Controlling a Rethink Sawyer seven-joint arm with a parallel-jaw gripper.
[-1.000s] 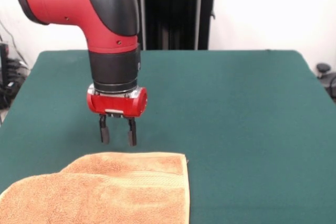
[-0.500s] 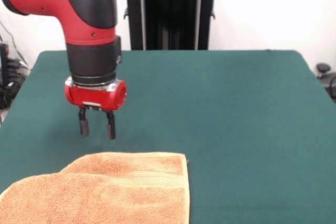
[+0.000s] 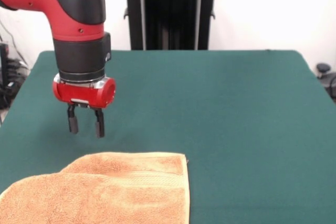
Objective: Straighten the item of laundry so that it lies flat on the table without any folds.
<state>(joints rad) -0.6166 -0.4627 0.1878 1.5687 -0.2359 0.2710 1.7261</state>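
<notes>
Towel (image 3: 105,190) lies at the near edge of the worktop (image 3: 236,108), toward picture-left in the front view, partly cut off by the bottom and left edges. A layer is doubled over: a raised fold line runs slantwise from the far-left part down toward the left edge, and a woven band crosses the top layer. So not flat yet. Long axis cannot be told, as too much is out of frame.

Claw (image 3: 84,127) hangs above bare felt, just beyond the towel's far edge and over its left part. Towel lies from it toward the camera and slightly picture-right. Clear gap between fingertips and cloth; no contact.

Arm comes down from the upper left, wrist vertical, fingers pointing straight down. Jaws fully open, nothing held.

Judgement: next move likely calls for a short reach nearward and a descent onto the folded layer's far edge.
</notes>
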